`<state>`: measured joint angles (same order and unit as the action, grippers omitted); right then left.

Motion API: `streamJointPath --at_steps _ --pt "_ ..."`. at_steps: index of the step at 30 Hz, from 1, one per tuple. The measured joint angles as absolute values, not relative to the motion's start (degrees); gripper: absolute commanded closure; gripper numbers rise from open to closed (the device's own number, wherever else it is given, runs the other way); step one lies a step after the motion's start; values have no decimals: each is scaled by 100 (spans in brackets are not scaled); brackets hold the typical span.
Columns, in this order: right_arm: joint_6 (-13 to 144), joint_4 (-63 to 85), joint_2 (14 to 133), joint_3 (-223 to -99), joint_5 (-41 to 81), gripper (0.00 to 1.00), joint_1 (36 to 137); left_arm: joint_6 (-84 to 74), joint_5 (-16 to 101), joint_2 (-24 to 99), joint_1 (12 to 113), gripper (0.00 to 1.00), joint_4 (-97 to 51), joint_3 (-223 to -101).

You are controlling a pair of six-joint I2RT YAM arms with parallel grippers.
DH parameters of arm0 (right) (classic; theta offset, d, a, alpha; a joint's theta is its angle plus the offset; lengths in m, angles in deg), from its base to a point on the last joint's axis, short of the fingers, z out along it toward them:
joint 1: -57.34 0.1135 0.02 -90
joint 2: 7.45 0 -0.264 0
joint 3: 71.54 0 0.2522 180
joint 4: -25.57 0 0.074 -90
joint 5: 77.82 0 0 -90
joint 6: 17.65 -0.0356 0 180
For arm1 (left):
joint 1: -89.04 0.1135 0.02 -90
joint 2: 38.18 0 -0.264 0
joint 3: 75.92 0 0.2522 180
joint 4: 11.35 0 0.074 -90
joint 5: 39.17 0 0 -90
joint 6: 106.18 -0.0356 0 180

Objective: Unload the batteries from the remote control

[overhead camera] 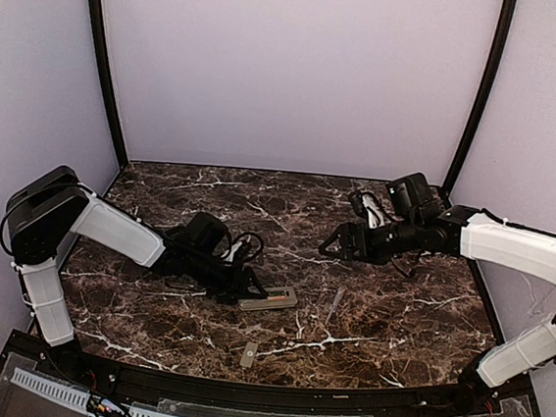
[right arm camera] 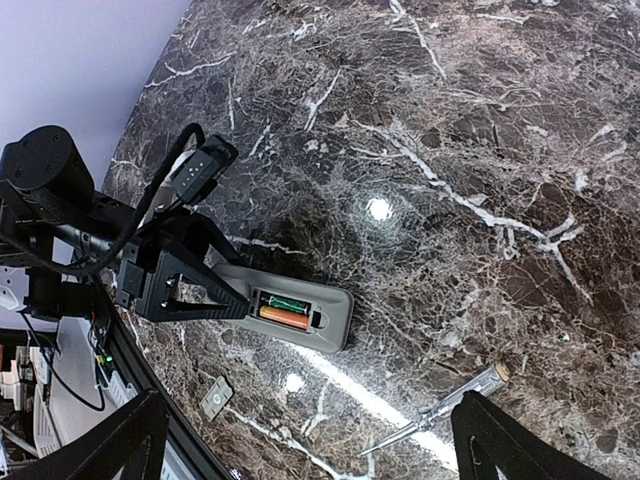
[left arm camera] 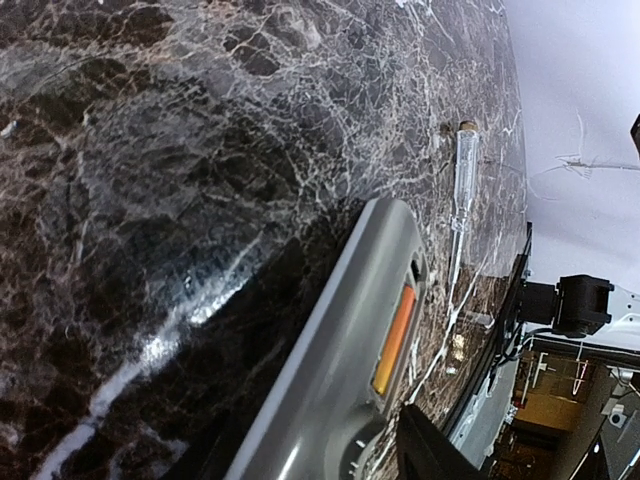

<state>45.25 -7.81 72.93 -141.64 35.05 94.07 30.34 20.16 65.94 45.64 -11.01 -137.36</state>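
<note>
Two cylindrical batteries [right arm camera: 284,311] in slim grey remote [right arm camera: 335,305]; right tool [overhead camera: 328,245] wide-open, empty; left tool [overhead camera: 254,287], grip unclear.

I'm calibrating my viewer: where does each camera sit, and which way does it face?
Top external: above and behind the arm bases, looking down on the table; left arm and right arm show.
Left wrist: low, skimming along the remote control; both fingers show.
Right wrist: raised, looking down at the remote control; both fingers show.
Both wrist views share the orange battery.
</note>
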Motion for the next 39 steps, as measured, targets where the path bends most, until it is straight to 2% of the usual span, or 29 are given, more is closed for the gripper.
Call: streamJointPath --at_steps 10,28,39 --pt "4604 -805 7465 -14164 3437 1 9407 2553 2512 6587 4553 37 -1885 -14193" --pt "4429 -1166 7653 -14164 2810 3 9448 1563 4035 6065 4551 10 -3282 -14425" --pt "3754 -1955 8486 -14618 1796 5 10036 761 4968 5263 4243 7 -3472 -14425"
